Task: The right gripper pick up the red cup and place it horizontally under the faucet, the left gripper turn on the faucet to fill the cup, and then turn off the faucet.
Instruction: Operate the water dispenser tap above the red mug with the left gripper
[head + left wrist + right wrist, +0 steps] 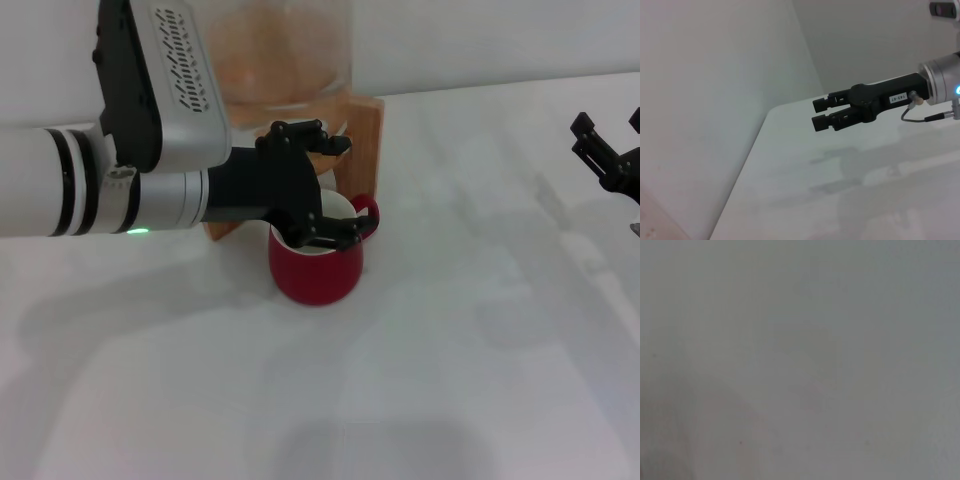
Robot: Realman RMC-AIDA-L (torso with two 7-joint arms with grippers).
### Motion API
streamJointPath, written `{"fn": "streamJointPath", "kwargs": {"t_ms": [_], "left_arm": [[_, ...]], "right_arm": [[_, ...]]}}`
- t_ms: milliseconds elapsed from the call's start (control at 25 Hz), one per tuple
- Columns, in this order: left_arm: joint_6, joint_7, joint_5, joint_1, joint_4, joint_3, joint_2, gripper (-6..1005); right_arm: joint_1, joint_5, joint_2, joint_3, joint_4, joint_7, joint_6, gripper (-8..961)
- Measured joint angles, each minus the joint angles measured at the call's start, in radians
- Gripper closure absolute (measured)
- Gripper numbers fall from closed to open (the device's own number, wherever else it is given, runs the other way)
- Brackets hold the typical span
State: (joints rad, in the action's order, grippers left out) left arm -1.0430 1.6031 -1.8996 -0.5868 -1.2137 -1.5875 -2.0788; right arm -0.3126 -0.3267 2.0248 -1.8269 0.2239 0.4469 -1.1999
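In the head view the red cup (315,268) stands upright on the white table, against the front of the wooden stand (366,128) of the glass dispenser (290,50). My left gripper (345,186), on the arm with the green light, reaches in from the left just above the cup's rim. Its jaws are spread, one finger (318,135) up by the stand and one over the cup's mouth. The faucet is hidden behind this gripper. My right gripper (607,140) is open and empty at the far right, well away from the cup. It also shows in the left wrist view (815,113).
The white table (450,380) spreads out in front and to the right of the cup. A pale wall stands behind the dispenser. The right wrist view shows only a plain grey surface.
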Motion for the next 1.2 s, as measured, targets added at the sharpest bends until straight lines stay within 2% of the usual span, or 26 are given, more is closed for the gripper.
{"fn": "streamJointPath", "kwargs": {"t_ms": [1200], "left_arm": [[0.0, 0.024, -0.027, -0.001, -0.009, 0.0, 0.0, 124]], "right_arm": [[0.009, 0.0, 0.0, -0.002, 0.0, 0.001, -0.014, 108]]}}
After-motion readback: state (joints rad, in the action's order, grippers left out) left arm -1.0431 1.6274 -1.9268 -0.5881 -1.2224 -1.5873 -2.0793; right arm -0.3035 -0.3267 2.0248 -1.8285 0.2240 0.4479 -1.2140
